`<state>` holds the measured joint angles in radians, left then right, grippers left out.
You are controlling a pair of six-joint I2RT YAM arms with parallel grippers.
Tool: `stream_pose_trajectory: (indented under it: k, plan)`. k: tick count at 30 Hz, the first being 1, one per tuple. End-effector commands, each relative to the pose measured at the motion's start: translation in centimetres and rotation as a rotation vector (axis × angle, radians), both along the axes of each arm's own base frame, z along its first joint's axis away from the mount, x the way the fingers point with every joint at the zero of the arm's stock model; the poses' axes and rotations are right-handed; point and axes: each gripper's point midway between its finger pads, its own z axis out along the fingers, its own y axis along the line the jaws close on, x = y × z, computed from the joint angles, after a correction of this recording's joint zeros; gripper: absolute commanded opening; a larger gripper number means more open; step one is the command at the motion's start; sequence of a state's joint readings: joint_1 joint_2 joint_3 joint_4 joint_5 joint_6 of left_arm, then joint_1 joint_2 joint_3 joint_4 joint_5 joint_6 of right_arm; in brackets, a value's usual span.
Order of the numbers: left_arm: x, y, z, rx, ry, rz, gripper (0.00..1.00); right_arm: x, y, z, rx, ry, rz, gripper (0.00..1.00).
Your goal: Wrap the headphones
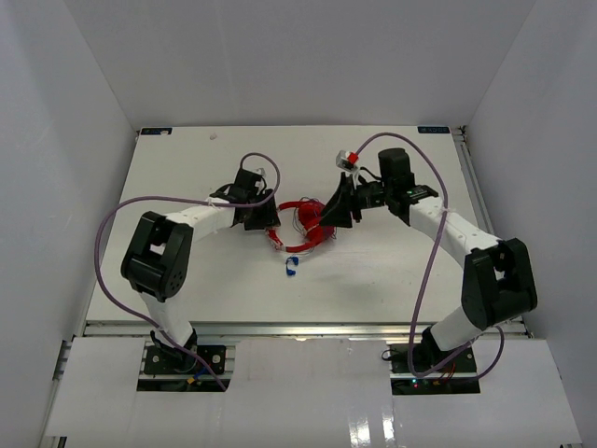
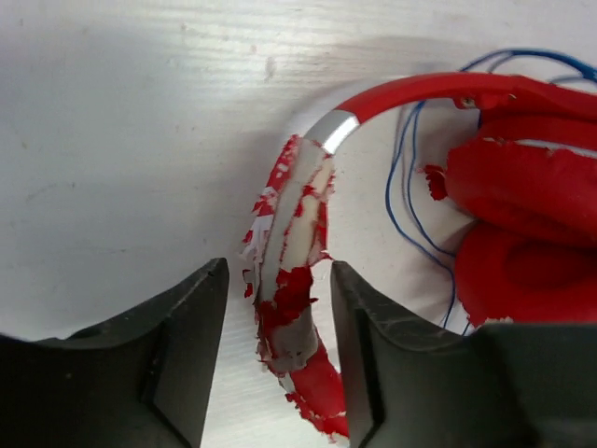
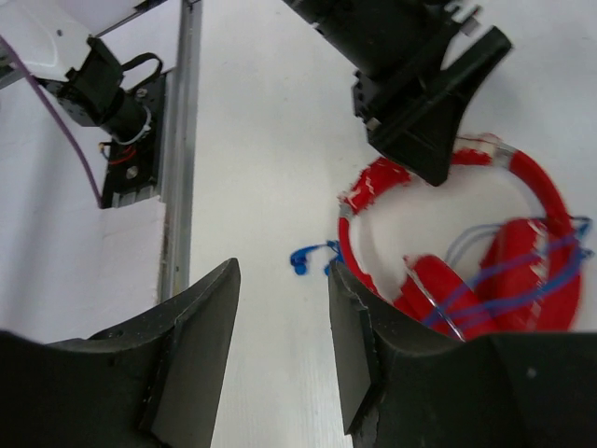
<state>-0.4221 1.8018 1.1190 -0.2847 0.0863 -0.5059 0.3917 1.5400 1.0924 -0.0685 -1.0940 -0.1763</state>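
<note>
- While you assess progress, start at the left gripper (image 2: 278,280). Its jaws stand apart, astride the headband but not clamped on it, and bare table shows between one finger and the band.
- Note the padded red-and-white headband (image 2: 297,233) of the small red over-ear headphones (image 1: 306,224). They lie on the white table (image 1: 187,168), near its middle and between the two grippers. The band's covering is flaked and peeling.
- Check the small blue plug (image 1: 292,268). It lies loose on the table just beside the headband, on the side nearer the arm bases, with a short tail of cable leading to it. Judge this end as not yet secured.
- Check the long thin grey-blue cable (image 3: 522,280). Several strands cross the two red ear cups (image 2: 522,187), and further loops lie inside the arc of the headband. Judge most of the cable as already gathered onto the headphones. How tightly the turns sit cannot be told.
- Check the right gripper (image 3: 282,271). Its jaws are apart with nothing between them. It hovers close beside the headphones, and the plug is in view beyond its fingertips.
- Treat the plug end as the remaining work. It probably needs picking up, leading over the cups and tucking in so the turns hold.
</note>
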Motion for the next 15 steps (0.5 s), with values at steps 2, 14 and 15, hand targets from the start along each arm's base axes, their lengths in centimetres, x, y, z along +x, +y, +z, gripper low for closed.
stream_pose_trajectory:
  k: [2,14,15]
  plan:
    - [0.8,-0.3,5.9,-0.01,-0.116,-0.047,0.8,1.2,-4.9,2.2,-0.05,-0.131,-0.144,0.52]
    - [-6.5,2.3,15.6,-0.1,-0.5,-0.182,0.93,3.7,-17.1,0.6,-0.32,-0.287,-0.708,0.94]
    - [-7.4,2.4,16.8,-0.126,-0.565,-0.205,0.94,3.8,-18.0,0.7,-0.334,-0.278,-0.766,0.9]
